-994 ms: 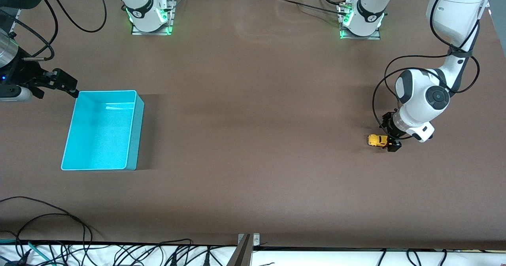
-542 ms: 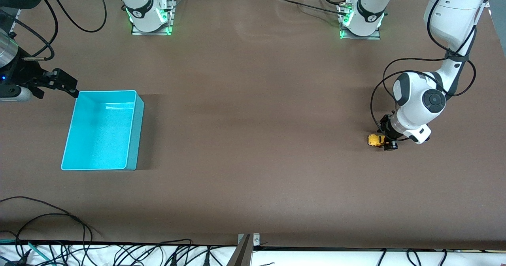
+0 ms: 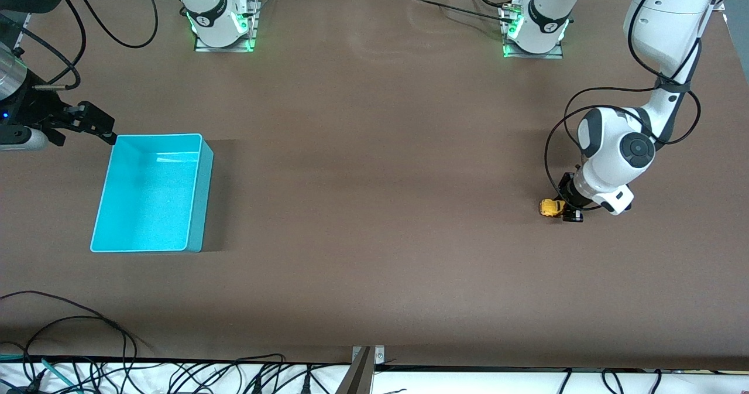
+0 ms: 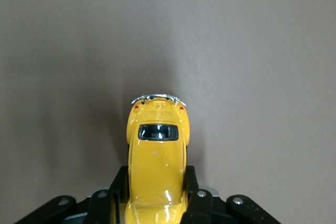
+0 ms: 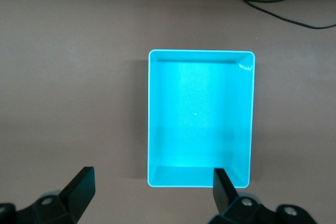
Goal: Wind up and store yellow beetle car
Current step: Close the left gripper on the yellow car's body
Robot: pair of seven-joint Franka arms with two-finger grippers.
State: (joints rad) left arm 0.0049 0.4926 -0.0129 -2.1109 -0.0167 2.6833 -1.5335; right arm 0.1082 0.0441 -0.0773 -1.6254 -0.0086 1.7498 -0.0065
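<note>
Left claw (image 4: 157,203) just clamped onto the tiny glossy yellow beetle car (image 4: 156,161), so winding's next, while the right claw (image 5: 152,192) waits wide open over the cyan plastic bin (image 5: 199,119).

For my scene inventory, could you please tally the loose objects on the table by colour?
Yellow: 1, the yellow beetle car, gripped by the left gripper
Cyan: 1, the cyan bin, with the right gripper open above it
Total: 2
</note>
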